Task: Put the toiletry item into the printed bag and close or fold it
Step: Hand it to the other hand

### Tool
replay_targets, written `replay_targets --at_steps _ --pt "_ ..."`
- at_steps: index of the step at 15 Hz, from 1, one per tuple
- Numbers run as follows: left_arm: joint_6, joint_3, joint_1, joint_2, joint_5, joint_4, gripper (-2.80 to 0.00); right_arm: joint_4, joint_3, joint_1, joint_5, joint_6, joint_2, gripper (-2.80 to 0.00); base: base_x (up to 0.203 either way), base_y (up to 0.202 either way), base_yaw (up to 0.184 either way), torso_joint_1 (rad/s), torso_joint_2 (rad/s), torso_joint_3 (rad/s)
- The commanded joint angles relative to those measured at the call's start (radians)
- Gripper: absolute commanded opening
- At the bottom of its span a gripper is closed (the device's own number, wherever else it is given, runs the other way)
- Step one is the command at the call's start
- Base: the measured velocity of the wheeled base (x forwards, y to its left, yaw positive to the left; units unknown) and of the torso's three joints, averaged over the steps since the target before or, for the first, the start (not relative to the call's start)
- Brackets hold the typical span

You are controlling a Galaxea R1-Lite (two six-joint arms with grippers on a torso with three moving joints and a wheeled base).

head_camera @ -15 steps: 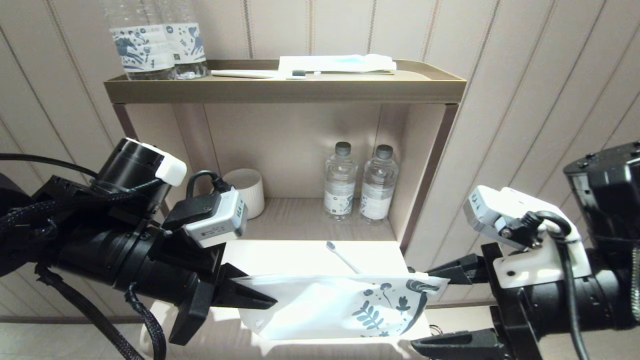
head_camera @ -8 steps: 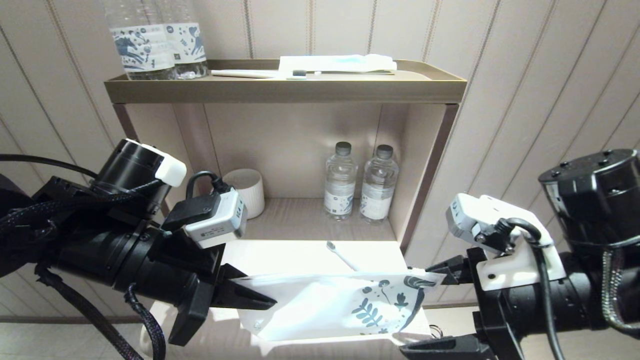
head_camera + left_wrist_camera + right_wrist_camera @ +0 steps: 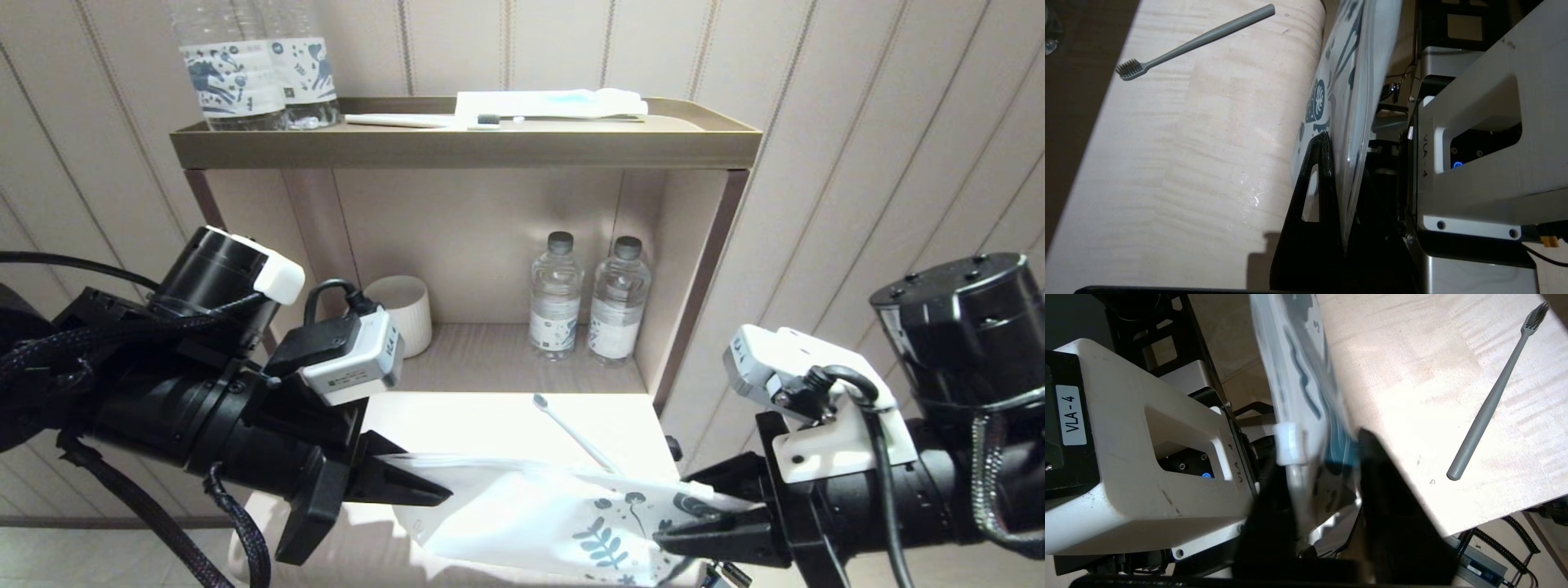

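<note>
The printed bag (image 3: 522, 514), white with teal leaves at its right end, hangs edge-up above the pale wooden surface (image 3: 457, 425). My left gripper (image 3: 424, 492) is shut on the bag's plain left end, and the bag's edge (image 3: 1359, 81) runs between its fingers. My right gripper (image 3: 694, 514) is closing, with one finger on each side of the printed end (image 3: 1294, 367), near a white slider (image 3: 1290, 443). The toothbrush (image 3: 571, 433) lies loose on the surface behind the bag, head pointing away; it also shows in the wrist views (image 3: 1196, 41) (image 3: 1490, 400).
Behind the surface is a shelf niche with two water bottles (image 3: 555, 298) (image 3: 618, 302) and a white ribbed cup (image 3: 404, 310). The top tray (image 3: 457, 147) carries two bottles (image 3: 253, 65), a white toothbrush with dark bristles (image 3: 424, 121) and a white-and-light-blue packet (image 3: 547, 102).
My right gripper has moved in and down, its fingers narrowing round the printed end. The bag's right end has dropped, so the bag now slopes down to the right. The left arm is still.
</note>
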Motion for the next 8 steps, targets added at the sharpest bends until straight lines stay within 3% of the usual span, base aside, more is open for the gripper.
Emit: replay_targets --at_steps 1,8 --pt "0.004 -0.004 0.000 0.006 -0.004 0.001 -2.80 0.000 -0.001 0.000 0.003 -0.001 0.007 -2.80 0.000 0.000 0.000 0.000 0.00 0.000" --pt "0.004 -0.013 -0.010 0.015 -0.005 0.001 -2.80 0.000 -0.058 0.033 0.025 0.001 0.090 -2.80 0.000 0.000 0.000 0.000 0.00 0.000"
